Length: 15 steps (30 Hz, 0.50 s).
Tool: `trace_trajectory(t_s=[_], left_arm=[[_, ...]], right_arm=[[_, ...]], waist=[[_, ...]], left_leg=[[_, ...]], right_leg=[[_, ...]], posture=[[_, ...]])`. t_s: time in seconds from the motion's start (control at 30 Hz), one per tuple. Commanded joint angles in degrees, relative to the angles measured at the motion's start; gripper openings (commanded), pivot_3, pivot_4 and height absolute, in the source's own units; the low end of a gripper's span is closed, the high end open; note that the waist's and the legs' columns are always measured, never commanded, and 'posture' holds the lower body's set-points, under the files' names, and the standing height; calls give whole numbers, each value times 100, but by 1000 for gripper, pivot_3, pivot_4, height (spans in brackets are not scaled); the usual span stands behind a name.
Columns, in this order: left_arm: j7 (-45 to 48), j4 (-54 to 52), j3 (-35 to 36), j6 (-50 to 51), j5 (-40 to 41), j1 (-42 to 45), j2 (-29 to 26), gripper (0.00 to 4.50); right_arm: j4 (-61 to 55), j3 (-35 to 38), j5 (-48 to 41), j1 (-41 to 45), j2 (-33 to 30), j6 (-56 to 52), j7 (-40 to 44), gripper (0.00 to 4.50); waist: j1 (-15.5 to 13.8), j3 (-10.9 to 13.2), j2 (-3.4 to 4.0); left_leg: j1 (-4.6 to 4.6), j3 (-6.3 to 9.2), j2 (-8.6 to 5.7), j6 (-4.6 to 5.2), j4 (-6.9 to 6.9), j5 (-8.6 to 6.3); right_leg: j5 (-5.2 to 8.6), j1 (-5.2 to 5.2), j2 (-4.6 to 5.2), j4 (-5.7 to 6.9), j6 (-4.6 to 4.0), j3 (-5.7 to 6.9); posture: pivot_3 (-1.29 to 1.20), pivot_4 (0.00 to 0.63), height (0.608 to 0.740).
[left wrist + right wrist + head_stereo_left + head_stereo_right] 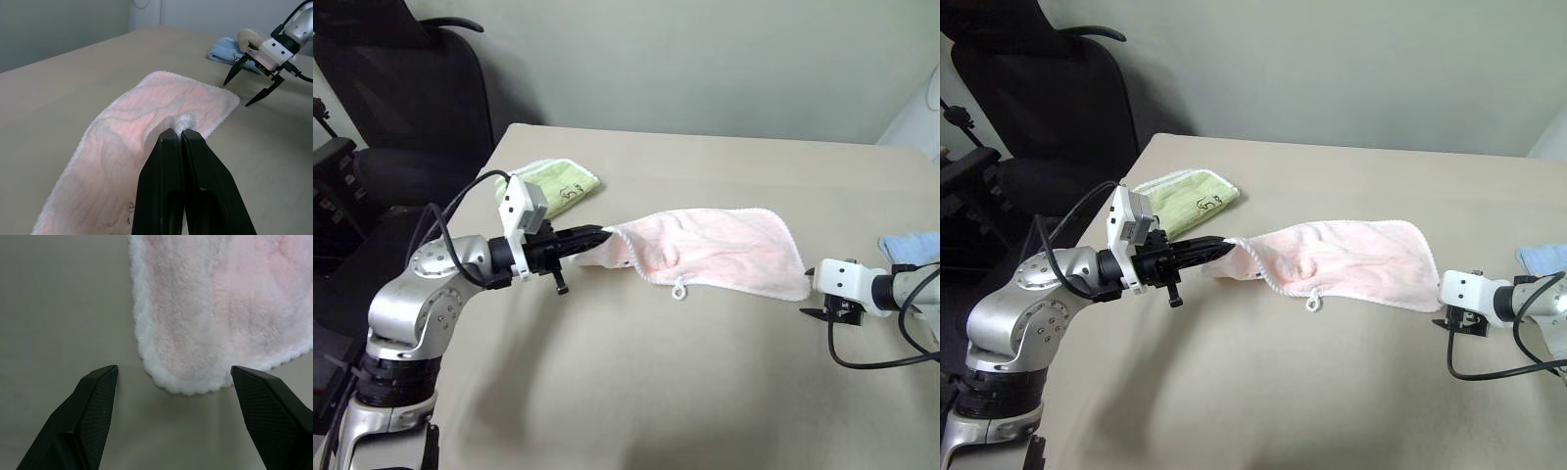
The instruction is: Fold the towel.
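The towel (pixel 720 250) is soft, light and limp, lying on the desk (pixel 705 392) with only its left end lifted. The left hand (pixel 597 236) is closed on its left corner; the right hand (pixel 173 377), wide open and empty, should probably pinch the right corner.

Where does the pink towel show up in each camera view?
Left eye: towel centre, between both pincers.
Right eye: centre.
Left wrist: stretching away from the shut left pincer.
Right wrist: upper right, corner between open fingers.
Shared landmark: its white scalloped edging.
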<state>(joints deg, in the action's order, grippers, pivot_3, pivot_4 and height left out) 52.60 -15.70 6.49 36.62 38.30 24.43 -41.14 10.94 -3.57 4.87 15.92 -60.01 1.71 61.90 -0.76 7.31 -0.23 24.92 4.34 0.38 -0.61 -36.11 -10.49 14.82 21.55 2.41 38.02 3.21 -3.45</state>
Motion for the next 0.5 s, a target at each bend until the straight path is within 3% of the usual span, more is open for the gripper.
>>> trace_trajectory(t_s=[0.03,0.13,0.4,0.5], left_arm=[[5,-50,57,-93,-9,92,12,0],[-8,-73,79,-91,0,62,9,0],[-42,-84,84,-104,-7,33,20,0],[-52,-79,82,-112,-12,30,28,0]], right_arm=[[206,-69,177,174,101,115,-202,3894],[203,-88,173,260,202,167,-192,3024],[203,-136,206,373,303,202,-183,203],[239,-139,205,406,315,228,-183,64]], waist=[[13,0,-2],[25,0,-2],[24,1,-1],[16,1,-1]], left_leg=[[-1,0,0,0,0,3],[-3,0,0,0,-1,19],[2,0,1,-6,1,47],[7,0,1,-12,6,42]], right_leg=[[-3,1,0,-2,-8,0],[-11,1,0,-5,-26,-2],[-28,8,-1,-2,-38,-4],[-24,15,-1,-3,-37,-3]], posture=[[0,150,740],[0,150,740],[0,150,740],[0,150,740]])
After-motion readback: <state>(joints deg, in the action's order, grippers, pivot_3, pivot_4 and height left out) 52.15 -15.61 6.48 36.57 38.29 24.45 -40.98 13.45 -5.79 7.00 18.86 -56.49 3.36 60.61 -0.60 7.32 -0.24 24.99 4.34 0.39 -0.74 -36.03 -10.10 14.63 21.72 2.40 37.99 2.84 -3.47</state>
